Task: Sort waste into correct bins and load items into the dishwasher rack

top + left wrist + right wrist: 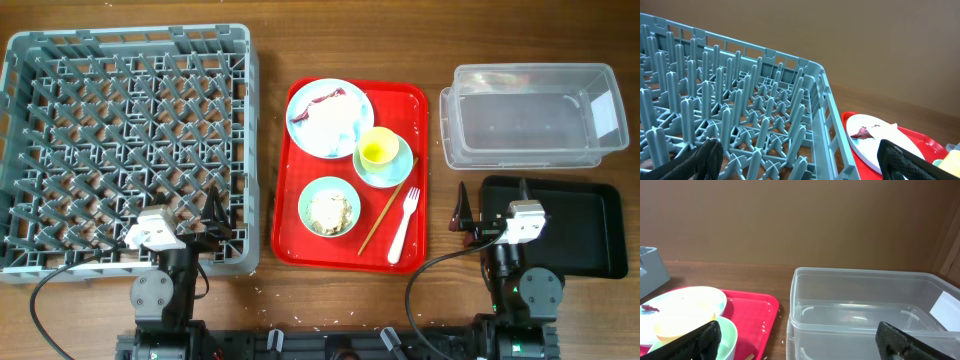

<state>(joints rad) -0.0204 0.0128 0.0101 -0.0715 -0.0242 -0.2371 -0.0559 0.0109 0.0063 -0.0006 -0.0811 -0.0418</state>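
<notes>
Dishwasher rack [125,130], at its near right corner, lies under the left gripper [220,218], jaws wide and empty. The right gripper [465,216], equally wide, hangs beside the black tray [590,232]. Between them on the red tray [290,240], a rice clump [330,211] fills one bowl [311,192]. Farther off, tissue [336,122] tops the plate [304,108].

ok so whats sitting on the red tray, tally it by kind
dishes: 4 (plate, 2 bowls, cup)
utensils: 2 (fork, chopstick)
waste: 2 (tissue with red scrap, rice clump)
total: 8
</notes>
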